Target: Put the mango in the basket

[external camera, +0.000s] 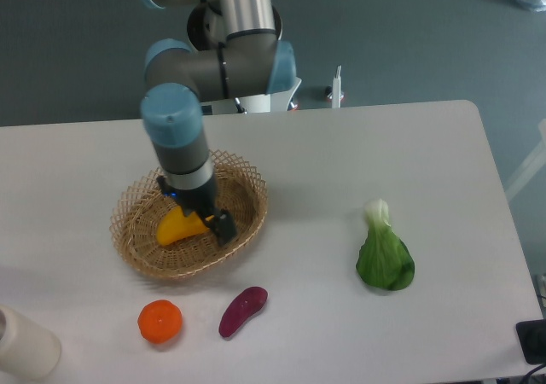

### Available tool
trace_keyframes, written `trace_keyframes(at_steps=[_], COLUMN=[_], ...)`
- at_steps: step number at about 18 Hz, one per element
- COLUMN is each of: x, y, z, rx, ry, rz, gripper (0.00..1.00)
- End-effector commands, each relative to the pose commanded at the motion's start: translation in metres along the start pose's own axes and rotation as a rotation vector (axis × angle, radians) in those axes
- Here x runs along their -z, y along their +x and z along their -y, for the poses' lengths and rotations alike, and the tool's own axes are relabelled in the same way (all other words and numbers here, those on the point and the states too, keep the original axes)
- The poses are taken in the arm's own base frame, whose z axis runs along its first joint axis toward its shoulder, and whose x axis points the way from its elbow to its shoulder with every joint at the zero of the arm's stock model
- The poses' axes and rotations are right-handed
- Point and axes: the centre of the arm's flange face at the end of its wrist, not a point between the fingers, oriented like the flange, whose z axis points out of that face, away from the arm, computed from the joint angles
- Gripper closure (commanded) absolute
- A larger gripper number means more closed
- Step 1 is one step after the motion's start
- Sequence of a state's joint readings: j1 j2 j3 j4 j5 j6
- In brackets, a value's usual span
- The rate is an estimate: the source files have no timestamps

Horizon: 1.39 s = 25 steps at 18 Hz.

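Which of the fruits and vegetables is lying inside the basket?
The mango: it alone lies in the basket, by the claw. The others lie on the table.

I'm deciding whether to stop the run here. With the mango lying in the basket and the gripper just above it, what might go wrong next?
1. The gripper is above the basket, clear of the mango; a dip on the retreat might drag the fruit or snag the lattice rim.
2. The jaws have let go, so lifting should not carry the mango out.
3. The basket is light; a nudge may slide it toward the purple vegetable.
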<state>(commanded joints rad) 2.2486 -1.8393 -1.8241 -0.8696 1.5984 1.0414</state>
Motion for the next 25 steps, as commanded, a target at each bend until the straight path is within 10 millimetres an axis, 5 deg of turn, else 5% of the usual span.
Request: trace_keyframes(at_steps=[6, 11, 21, 25], x=[0.031, 0.012, -0.013, -0.013], y=[-0.076, -0.12, -0.164, -0.184], z=[-0.038, -0.072, -0.132, -0.171], rx=[0.047, 0.061, 0.005, -0.056], ry=[-0.012, -0.028, -0.048, -0.041], rz=[-0.007, -0.017, -0.031, -0.031], gripper=[0.0, 0.0, 0.0, 0.0])
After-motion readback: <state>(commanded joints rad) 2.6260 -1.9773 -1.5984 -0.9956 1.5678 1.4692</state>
